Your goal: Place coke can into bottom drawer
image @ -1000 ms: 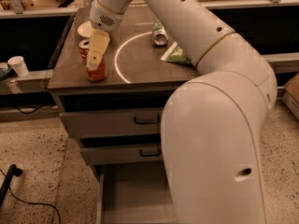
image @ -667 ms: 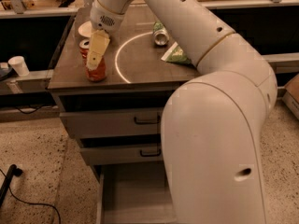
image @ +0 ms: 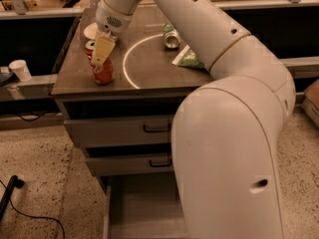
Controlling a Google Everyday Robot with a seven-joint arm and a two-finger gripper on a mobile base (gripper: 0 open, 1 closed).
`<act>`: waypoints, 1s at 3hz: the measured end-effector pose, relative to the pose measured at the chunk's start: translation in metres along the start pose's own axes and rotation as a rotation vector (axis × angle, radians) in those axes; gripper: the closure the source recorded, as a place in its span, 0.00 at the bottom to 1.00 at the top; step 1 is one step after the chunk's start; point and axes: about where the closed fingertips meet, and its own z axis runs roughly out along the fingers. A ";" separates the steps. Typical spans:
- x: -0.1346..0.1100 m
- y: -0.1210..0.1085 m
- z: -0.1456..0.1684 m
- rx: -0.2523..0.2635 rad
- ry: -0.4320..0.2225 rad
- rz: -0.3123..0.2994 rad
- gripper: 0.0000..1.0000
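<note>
The coke can point(image: 104, 75), red with a silver top, stands upright near the front left edge of the brown countertop point(image: 149, 68). My gripper point(image: 101, 62) reaches down from the arm onto the can's top and upper side, touching or almost touching it. The bottom drawer point(image: 144, 210) is pulled open below the cabinet, its flat grey floor showing, partly hidden by my arm's large white body.
A white dish point(image: 91, 31) sits just behind the coke can. A green-and-silver can point(image: 172, 38) lies on its side by a green bag point(image: 190, 59). Two shut drawers point(image: 119, 131) have black handles. A white cup point(image: 21, 69) stands at the left.
</note>
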 end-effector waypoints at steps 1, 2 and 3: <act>-0.022 0.011 -0.008 0.017 -0.023 -0.102 0.93; -0.024 0.038 -0.031 0.061 0.073 -0.104 1.00; -0.019 0.082 -0.084 0.183 0.101 0.005 1.00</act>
